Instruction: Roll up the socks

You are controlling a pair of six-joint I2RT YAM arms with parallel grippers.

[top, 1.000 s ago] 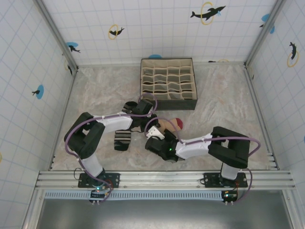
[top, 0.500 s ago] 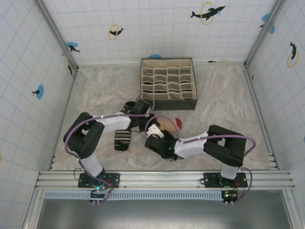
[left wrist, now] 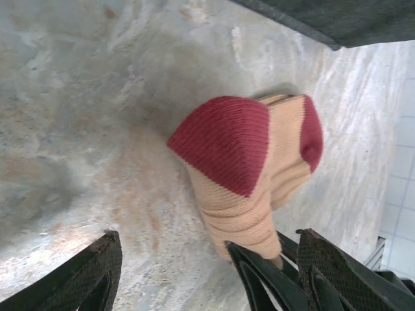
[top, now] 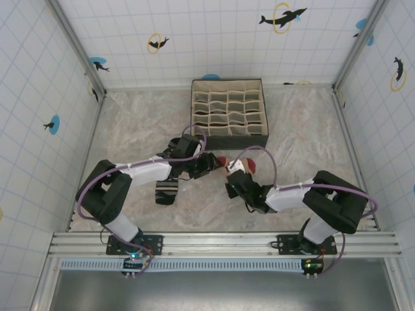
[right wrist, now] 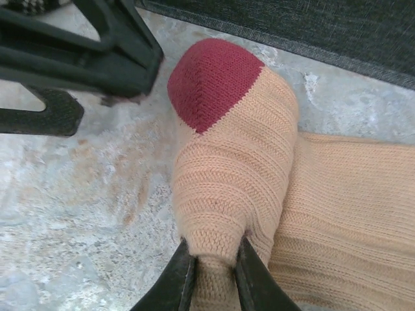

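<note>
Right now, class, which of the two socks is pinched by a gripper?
The peach sock with the dark red toe: the right gripper is shut on a fold of it. The black striped sock lies free.

left arm (top: 146, 172), right arm (top: 292, 194): are showing white links between blocky black joints | purple cables (top: 194, 131): are trailing along both arms | left gripper (top: 211, 162): is wearing grainy black pads (left wrist: 97, 275) | right gripper (right wrist: 214, 249): is showing slim, smooth black fingers (right wrist: 176, 284)
</note>
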